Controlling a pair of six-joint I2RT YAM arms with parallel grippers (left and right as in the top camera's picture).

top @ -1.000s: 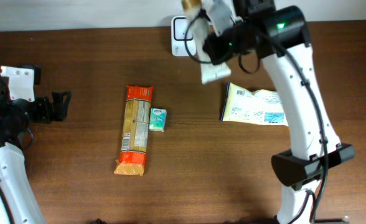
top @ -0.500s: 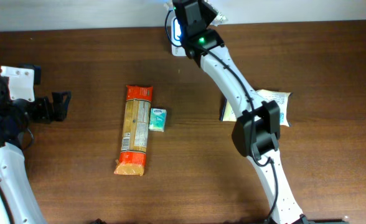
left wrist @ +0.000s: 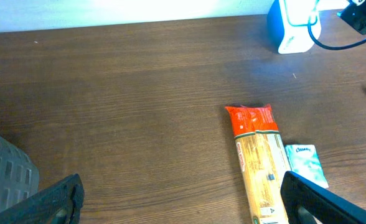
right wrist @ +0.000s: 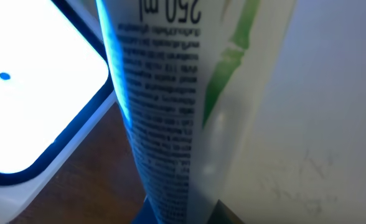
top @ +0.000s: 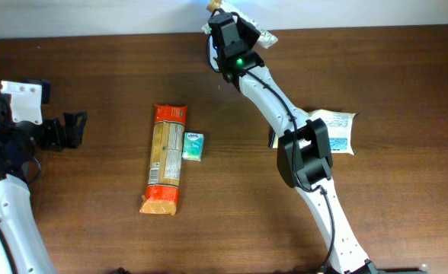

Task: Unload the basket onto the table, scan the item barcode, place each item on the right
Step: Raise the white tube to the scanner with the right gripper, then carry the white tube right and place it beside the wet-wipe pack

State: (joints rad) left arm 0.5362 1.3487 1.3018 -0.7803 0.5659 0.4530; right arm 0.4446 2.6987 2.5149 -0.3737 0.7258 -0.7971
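My right gripper [top: 232, 27] is at the table's far edge, shut on a white tube [top: 260, 35]. In the right wrist view the tube [right wrist: 189, 93] fills most of the frame, showing small black print and a green plant drawing. It hangs just over the lit white face of the scanner [right wrist: 27, 93]. From overhead the arm hides most of the scanner [top: 212, 47]. My left gripper [top: 75, 129] stays at the left side with its fingers [left wrist: 320, 199] wide apart and nothing between them.
A long orange-ended pasta packet [top: 165, 158] lies mid-table with a small teal packet [top: 193, 145] beside it. A white printed pouch [top: 327, 131] lies to the right, partly under the right arm. The left wrist view shows the scanner [left wrist: 293, 28] with the right arm's cable in front of it.
The right arm has come down from high in front of the scanner to the back edge, carrying the white tube over the scanner. The left arm has not moved.
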